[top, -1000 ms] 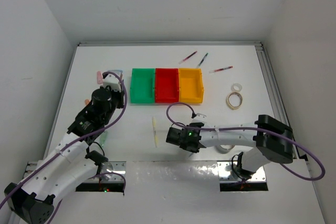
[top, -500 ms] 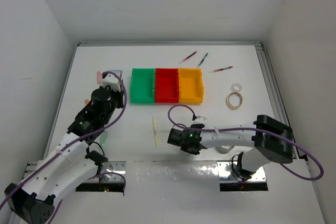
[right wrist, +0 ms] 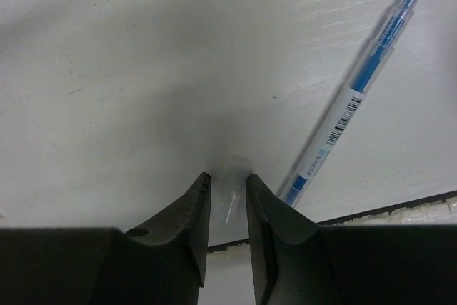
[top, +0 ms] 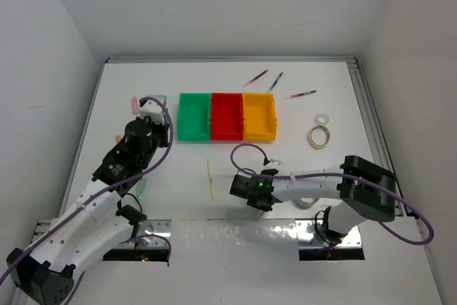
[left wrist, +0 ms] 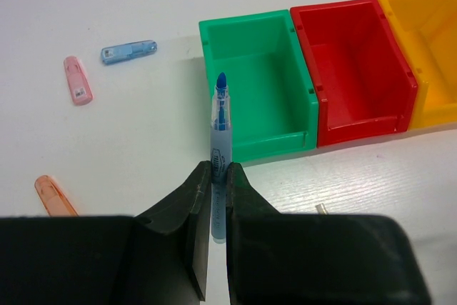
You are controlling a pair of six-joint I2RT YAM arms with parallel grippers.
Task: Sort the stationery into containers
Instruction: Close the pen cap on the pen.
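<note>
While the left tool [left wrist: 218,171] clamps a blue pen [left wrist: 221,116], the right tool [right wrist: 227,178] hangs with jaws narrowly apart.

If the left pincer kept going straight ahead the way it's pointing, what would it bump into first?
Probably the green bin. The left pincer grips a blue pen aimed at it, so the pen tip would likely touch first, though it might clear the near wall; depth is unclear.

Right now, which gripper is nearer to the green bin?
Left. The left gripper, shut on a blue pen, hangs just beside the green bin. The right gripper is well back toward the arm bases, next to a loose pen.
</note>
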